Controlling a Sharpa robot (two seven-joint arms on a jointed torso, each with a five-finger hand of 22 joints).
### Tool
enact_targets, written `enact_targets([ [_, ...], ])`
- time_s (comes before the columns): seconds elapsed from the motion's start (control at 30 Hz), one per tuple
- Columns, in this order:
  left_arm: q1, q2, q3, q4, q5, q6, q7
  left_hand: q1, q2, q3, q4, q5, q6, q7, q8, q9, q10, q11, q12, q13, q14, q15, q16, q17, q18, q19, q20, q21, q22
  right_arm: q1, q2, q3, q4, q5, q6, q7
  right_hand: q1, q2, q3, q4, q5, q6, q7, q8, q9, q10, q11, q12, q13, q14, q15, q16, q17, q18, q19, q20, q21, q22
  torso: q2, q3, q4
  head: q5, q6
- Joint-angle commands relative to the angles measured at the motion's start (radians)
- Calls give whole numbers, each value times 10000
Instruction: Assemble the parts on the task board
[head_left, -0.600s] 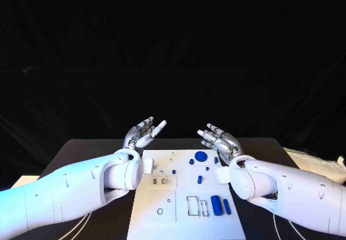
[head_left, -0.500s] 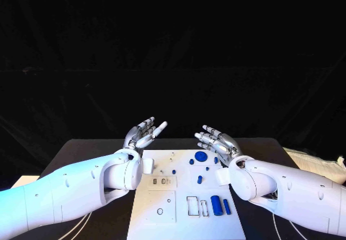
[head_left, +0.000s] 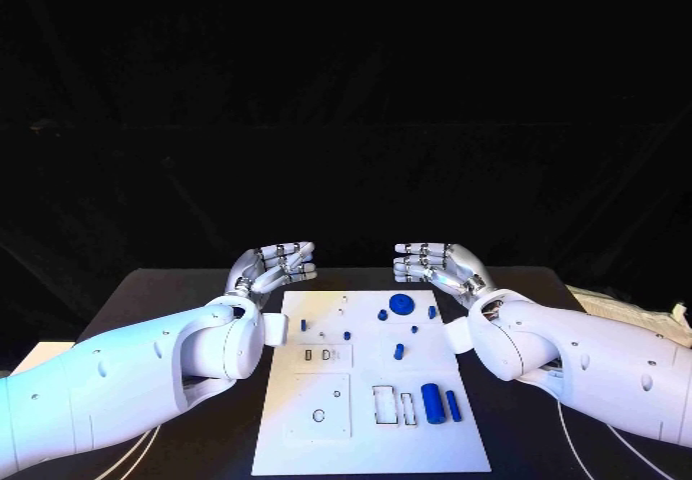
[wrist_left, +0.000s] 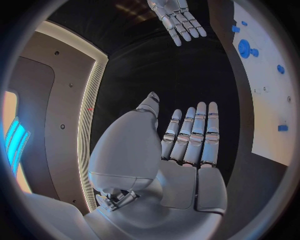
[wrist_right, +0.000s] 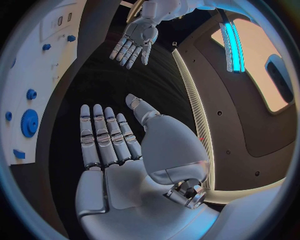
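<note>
Two silver robot hands hang above the far end of the black desk (head_left: 159, 300), and both hold nothing. The left robot hand (head_left: 274, 266) and the right robot hand (head_left: 433, 266) face each other with a gap between them. Their fingers are held side by side, partly curled, and the fingertips point in toward each other.

The white flat plate of the task board (head_left: 372, 440) lies in the middle of the desk. Its long side runs from the near edge of the desk away toward the two robot hands. The robot hands sit just past its far end, one to each side, and they do not touch it.

Many small blue parts rest on the board. A round blue gear part (head_left: 401, 303) lies near the far end, closest to the right robot hand. A few tiny blue bits lie around it. A short blue peg (head_left: 400, 351) sits near the middle, and its long side runs along the board. Nearer the front, a thick blue cylinder (head_left: 433, 402) and a thin blue bar (head_left: 453, 405) lie side by side, both pointing along the board too. Just beside them are empty slots (head_left: 385, 405) with dark outlines.
</note>
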Motion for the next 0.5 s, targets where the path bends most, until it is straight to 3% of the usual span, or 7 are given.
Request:
enact_targets([
  [0.03, 29, -222, 17, 257, -228, 424, 233, 124, 79, -51, -167, -36, 463, -24, 103, 8, 556, -197, 64, 19, 663, -224, 146, 196, 139, 722, -226, 196, 52, 121, -67, 53, -23, -2165, -300, 160, 74, -177, 861, -299, -94, 1780, 197, -19, 9, 1861, -370, -243, 25, 2047, -498, 95, 38, 307, 1608, -391, 559, 40, 220, 13, 12, -21, -39],
  [0.13, 37, -550, 26, 668, -466, 513, 233, 281, 191, -71, -379, -34, 993, -166, 212, 49, 1219, -383, 111, 71, 1238, -441, 200, 466, 139, 1352, -445, 282, 49, 268, -125, 118, -68, -3250, -341, 48, 101, -285, 1108, -325, -87, 2031, 118, -72, 17, 2313, -532, -297, 36, 2810, -749, 258, 116, 305, 2249, -698, 924, 163, 415, 40, -16, -39, 20],
  [0.17, 40, -659, 33, 827, -538, 547, 231, 339, 189, -76, -448, -39, 1076, -191, 206, 49, 1334, -425, 87, 73, 1348, -483, 196, 536, 139, 1503, -494, 298, 48, 318, -157, 146, -80, -3641, -338, -35, 135, -307, 1149, -333, -84, 2129, 94, -60, 27, 2445, -576, -294, 44, 3015, -822, 314, 146, 310, 2402, -778, 1033, 207, 522, 46, -9, -53, 80],
  [0.2, 45, -757, 43, 984, -596, 577, 226, 370, 203, -81, -496, -36, 1131, -212, 183, 43, 1410, -443, 39, 66, 1433, -513, 178, 605, 134, 1639, -535, 306, 43, 365, -192, 186, -93, -4058, -283, -188, 172, -341, 1176, -339, -83, 2218, 61, -51, 35, 2570, -621, -293, 49, 3202, -889, 362, 175, 307, 2542, -855, 1142, 253, 587, 48, 4, -70, 60],
  [0.4, 89, -1158, 138, 1788, -755, 849, 86, 458, 210, -122, -673, -35, 1246, -237, 37, 2, 1591, -490, -202, 24, 1742, -606, 107, 905, 120, 2046, -647, 282, 8, 632, -330, 410, -270, -7283, 19, -1633, 405, -605, 1056, -313, -104, 2772, -141, -35, 64, 3330, -898, -348, 70, 4296, -1288, 619, 417, 268, 3336, -1328, 2084, 722, 979, -2, 169, -302, 140],
  [0.5, 102, -1197, 179, 1944, -784, 1100, -70, 431, 201, -157, -695, -39, 1220, -223, -28, -17, 1562, -472, -296, 5, 1743, -596, 49, 974, 110, 2091, -650, 247, -12, 704, -364, 478, -280, -8728, 163, -2218, 639, -729, 784, -277, -200, 3285, -369, 88, 116, 4022, -1138, -211, 125, 4842, -1560, 803, 618, 229, 3891, -1638, 3069, 1280, 1102, -28, 275, -389, 235],
])
